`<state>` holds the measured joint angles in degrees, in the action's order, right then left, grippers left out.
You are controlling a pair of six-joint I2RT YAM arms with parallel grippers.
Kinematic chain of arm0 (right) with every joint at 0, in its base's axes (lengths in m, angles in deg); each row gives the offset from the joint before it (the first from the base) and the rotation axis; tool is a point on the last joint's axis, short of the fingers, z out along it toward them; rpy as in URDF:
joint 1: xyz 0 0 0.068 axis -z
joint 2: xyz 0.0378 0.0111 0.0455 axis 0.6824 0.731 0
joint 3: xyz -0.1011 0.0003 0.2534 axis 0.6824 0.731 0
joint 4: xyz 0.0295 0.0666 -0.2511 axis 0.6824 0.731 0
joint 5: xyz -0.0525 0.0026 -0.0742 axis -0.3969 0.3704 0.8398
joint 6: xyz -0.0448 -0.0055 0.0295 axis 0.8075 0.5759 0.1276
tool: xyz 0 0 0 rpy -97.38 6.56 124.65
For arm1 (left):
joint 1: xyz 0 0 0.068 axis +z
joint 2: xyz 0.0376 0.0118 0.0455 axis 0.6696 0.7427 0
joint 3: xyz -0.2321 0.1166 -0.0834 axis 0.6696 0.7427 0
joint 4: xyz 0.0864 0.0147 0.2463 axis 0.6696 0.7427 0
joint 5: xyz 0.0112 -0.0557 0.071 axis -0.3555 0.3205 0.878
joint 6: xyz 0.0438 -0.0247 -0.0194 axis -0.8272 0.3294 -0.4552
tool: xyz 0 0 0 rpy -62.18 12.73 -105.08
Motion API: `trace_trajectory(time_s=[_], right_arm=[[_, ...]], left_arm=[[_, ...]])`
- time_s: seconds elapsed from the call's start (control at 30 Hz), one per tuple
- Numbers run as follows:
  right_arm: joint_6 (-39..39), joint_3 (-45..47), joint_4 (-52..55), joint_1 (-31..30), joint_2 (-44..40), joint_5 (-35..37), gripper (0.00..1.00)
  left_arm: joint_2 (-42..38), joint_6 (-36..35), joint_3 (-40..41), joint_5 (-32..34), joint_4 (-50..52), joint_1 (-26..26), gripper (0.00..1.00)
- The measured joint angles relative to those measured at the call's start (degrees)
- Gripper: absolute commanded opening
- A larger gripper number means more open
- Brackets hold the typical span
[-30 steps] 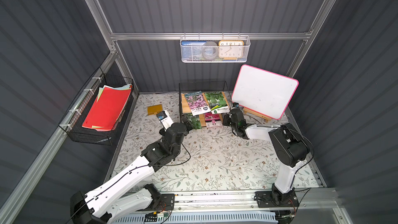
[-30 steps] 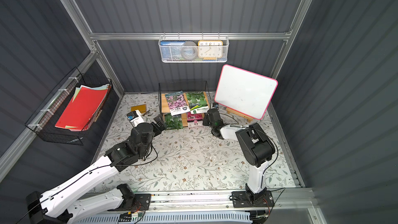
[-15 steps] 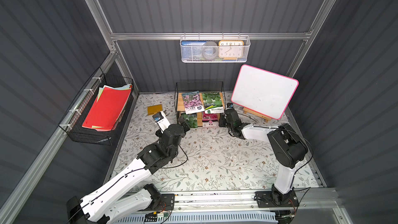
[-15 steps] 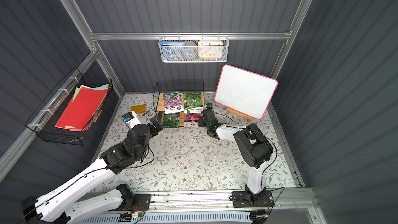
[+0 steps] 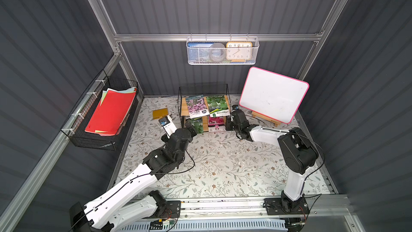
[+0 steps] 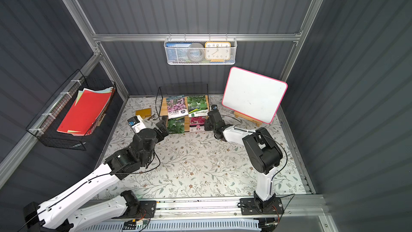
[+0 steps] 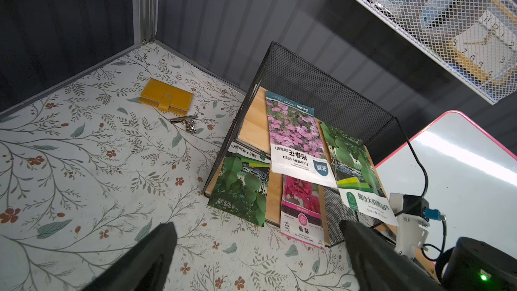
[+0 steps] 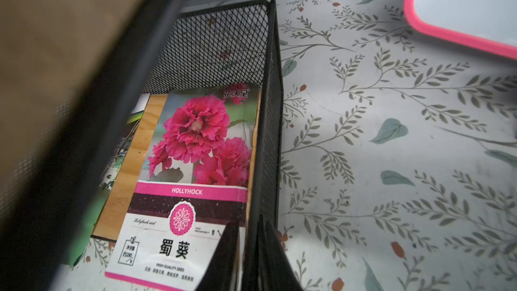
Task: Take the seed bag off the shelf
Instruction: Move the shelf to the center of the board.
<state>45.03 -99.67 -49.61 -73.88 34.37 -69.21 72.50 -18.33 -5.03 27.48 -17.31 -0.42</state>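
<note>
Right fingers [image 8: 221, 264] seemingly pinch the shelf [image 8: 272, 107] just beside hollyhock seed bag [image 8: 193, 163].

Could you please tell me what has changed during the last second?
The right gripper, shut on the side mesh of the small black wire shelf with wooden boards, dragged it toward the robot's left. The open left gripper shifted slightly leftward too. The seed packets stayed on their boards; the pink-framed whiteboard did not move.
</note>
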Motion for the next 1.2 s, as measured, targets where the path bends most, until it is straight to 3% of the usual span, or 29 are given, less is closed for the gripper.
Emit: trace_trajectory(time_s=[0.67, 0.9, 1.07, 1.2], right_arm=[[4.17, -3.02, -3.56, 2.36, 4.48, -3.61, 0.0], [3.98, -2.67, -1.92, 2.43, 4.63, -4.68, 0.45], [3.82, -0.87, 1.03, 2.23, 4.72, -5.73, 0.62], [3.76, 0.0, 1.53, 2.23, 4.37, -5.95, 0.69]], left_arm=[[0.98, 0.94, 0.24, -0.04, 0.07, 0.0, 1.0], [2.03, 1.14, 0.33, -0.04, -0.07, 0.0, 1.0], [2.78, 1.14, 0.33, -0.07, -0.15, 0.0, 1.0], [2.84, 1.14, 0.33, -0.09, -0.15, 0.0, 1.0]])
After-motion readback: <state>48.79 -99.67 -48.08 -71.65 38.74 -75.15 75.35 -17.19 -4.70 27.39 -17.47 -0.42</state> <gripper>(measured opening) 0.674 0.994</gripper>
